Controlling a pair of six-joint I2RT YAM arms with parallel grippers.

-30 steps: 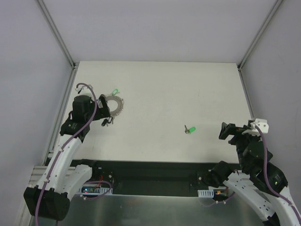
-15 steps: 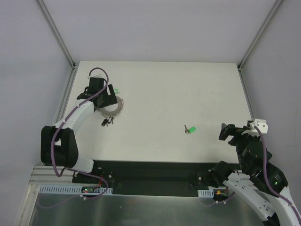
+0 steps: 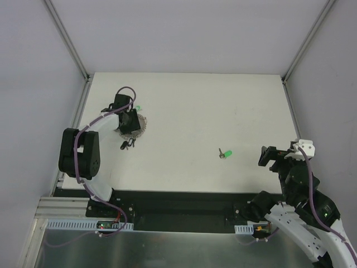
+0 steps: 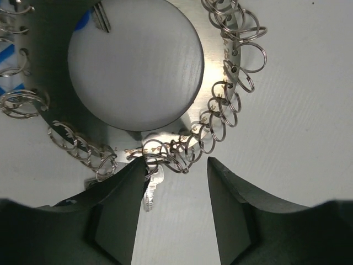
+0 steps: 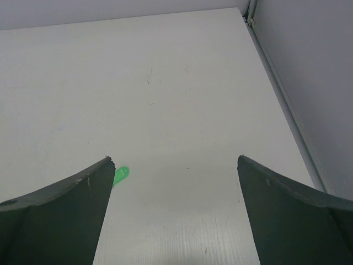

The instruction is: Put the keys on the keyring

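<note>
On the far left of the desk [image 3: 184,100], the left hand [image 3: 129,119] hangs over the keyring [image 3: 140,126]. Its fingers [image 4: 118,210] are half drawn in, straddle the near rim and grip nothing yet. For a sound grip, close squarely on the flat band (not on the loose wire loops [image 4: 220,118] fringing it), since a loop would probably slip or twist. A dark key [image 3: 128,144] lies just beside the ring, and the green-headed key [image 3: 226,153] lies well apart at mid-desk. The right hand [image 3: 272,157] waits wide and empty at the right edge. Since a second ago, the left hand has travelled forward over the ring and narrowed. The keys lie where they were.
</note>
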